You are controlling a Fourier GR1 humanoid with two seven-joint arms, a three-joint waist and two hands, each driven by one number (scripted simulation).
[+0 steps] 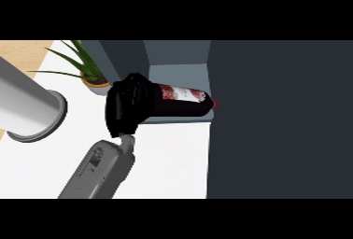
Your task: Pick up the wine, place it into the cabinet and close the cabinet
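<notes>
A dark wine bottle (180,99) with a white and red label lies on its side, its red-capped neck pointing right. Its body rests in the open cabinet (180,71), on the grey-blue shelf. My left hand (127,105) is shut on the bottle's base end, with the fingers curled round it and hiding that end. The grey forearm comes up from the lower left. A wide dark cabinet panel (276,116) stands just right of the bottle's cap. My right hand does not show.
A potted plant (88,72) with long green leaves stands left of the cabinet opening, close to my hand. A large grey cylinder (27,109) with a rimmed end lies at the far left. The white counter (169,158) spreads below the cabinet.
</notes>
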